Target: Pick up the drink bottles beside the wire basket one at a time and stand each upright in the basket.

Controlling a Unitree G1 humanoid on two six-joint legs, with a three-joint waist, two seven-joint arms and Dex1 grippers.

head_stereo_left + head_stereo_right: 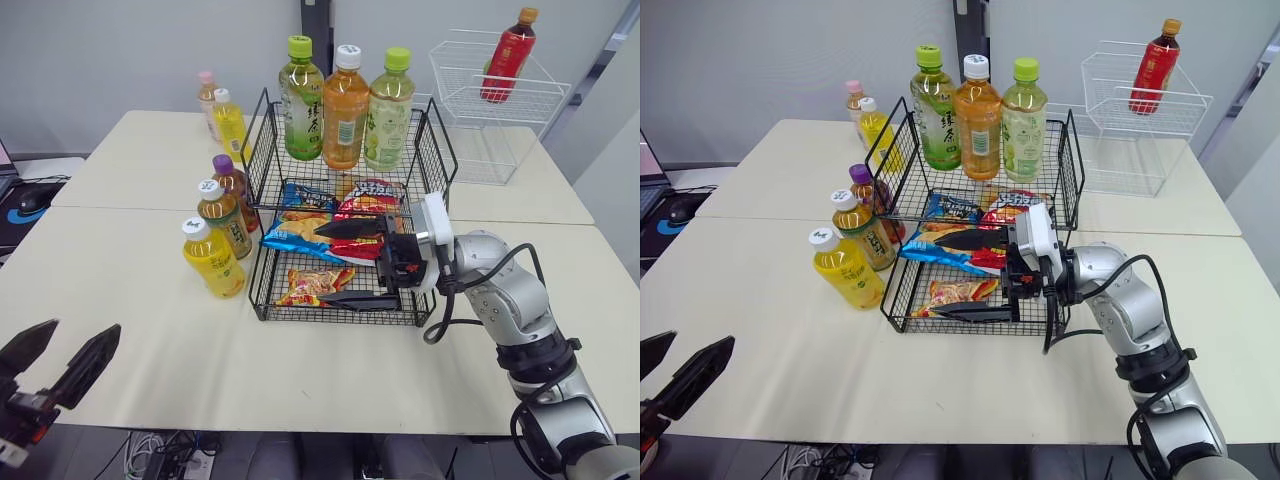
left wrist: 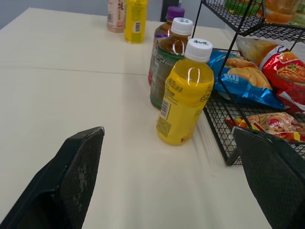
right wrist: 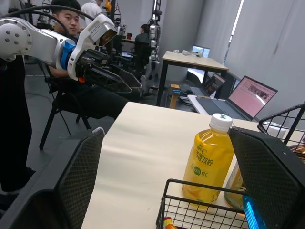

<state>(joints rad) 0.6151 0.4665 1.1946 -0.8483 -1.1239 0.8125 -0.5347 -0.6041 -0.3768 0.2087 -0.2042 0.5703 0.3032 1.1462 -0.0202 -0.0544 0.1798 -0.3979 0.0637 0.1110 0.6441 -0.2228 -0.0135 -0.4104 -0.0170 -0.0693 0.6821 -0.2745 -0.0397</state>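
Progress is showing: three tall plastic drink bottles (image 1: 345, 105) are standing upright in the black wire basket (image 1: 262, 150); five smaller bottles (image 1: 213, 258) are waiting beside it. The right gripper (image 1: 335, 263) and left gripper (image 1: 78, 340) are gaping wide, empty.

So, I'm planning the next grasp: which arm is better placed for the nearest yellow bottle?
Likely left: the left pincer, open, faces the yellow bottle directly; the right pincer has basket wire between.

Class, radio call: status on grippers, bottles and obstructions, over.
Left gripper open, empty, low at table's near edge. Right gripper open, empty, at wire basket's lower tier. Nearest yellow bottle upright beside basket, untouched. Nothing between it and left gripper.
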